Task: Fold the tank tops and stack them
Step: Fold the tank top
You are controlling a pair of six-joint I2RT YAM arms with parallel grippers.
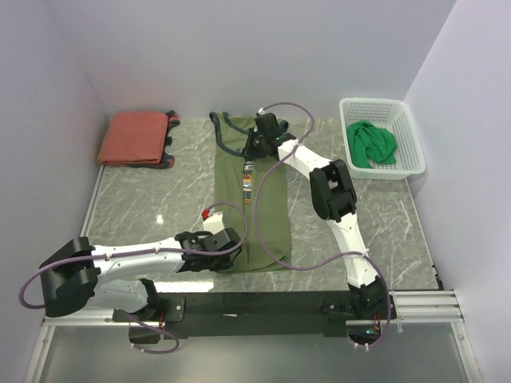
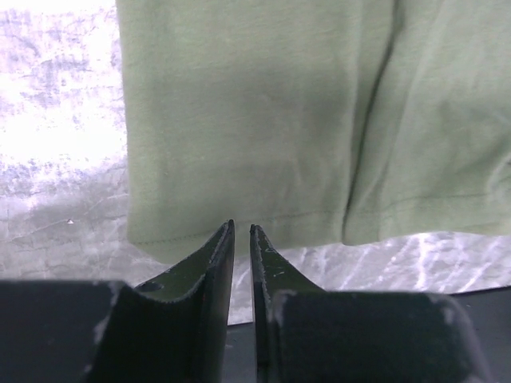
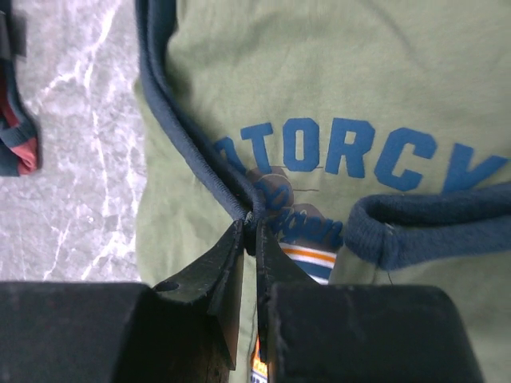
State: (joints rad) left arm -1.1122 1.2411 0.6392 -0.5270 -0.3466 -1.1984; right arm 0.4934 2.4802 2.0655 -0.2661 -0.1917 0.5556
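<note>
Here the olive tank top (image 1: 267, 199) lies mid-table, folded lengthwise. The right gripper (image 3: 249, 223) pinches its navy trim (image 3: 184, 136), and the left gripper (image 2: 242, 231) stands narrow at the hem (image 2: 303, 217), hold unclear. The crosswise fold likely follows, needing both ends carried evenly.

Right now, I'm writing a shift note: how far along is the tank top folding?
Done: red top lies folded, far left. In hand: olive top, folded into a long strip, left gripper nearly closed at its hem, right gripper pinching its navy neck trim. Left: finishing and stacking it, then the green top, crumpled in the basket.
</note>
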